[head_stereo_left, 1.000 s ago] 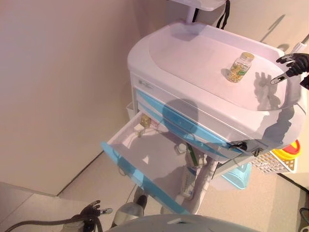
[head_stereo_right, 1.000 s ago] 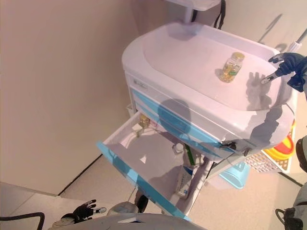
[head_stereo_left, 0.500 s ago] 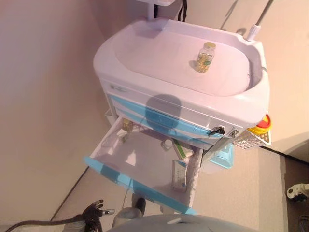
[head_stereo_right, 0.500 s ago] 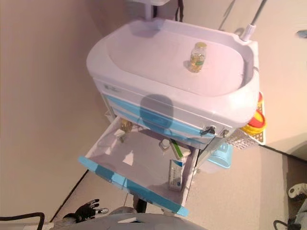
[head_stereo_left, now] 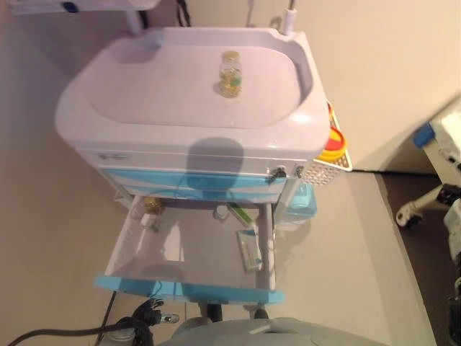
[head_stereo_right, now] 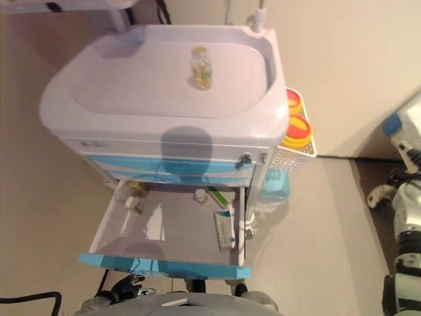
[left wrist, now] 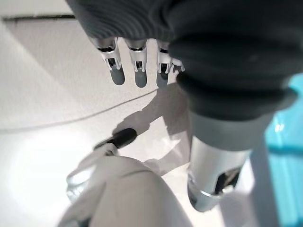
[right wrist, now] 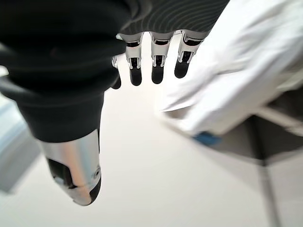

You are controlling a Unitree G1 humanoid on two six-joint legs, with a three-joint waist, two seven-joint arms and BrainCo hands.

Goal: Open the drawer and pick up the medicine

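Note:
The medicine bottle [head_stereo_left: 230,73], clear with yellow capsules and a pale cap, stands upright on the white cart's top [head_stereo_left: 158,94]. The lowest drawer [head_stereo_left: 189,290], white with a blue front, is pulled out wide. In it lie a small amber bottle [head_stereo_left: 151,205] at the back left and a flat box [head_stereo_left: 249,250] on the right. My left hand [head_stereo_left: 147,318] hangs low in front of the drawer; its wrist view shows its fingers [left wrist: 140,72] straight and empty. My right hand [right wrist: 158,70] is open and empty, down at the cart's right side, away from the bottle.
A white wire basket with yellow and red containers [head_stereo_left: 333,141] hangs on the cart's right side, with a blue bin [head_stereo_left: 303,202] below it. White furniture with a blue corner [head_stereo_left: 438,134] and a castor [head_stereo_left: 408,213] stands at the right. A wall is behind the cart.
The camera has swung, so the cart now faces me squarely. My right hand was over the cart's top beside the bottle; it has left the top and dropped to the right. The bottle stayed put.

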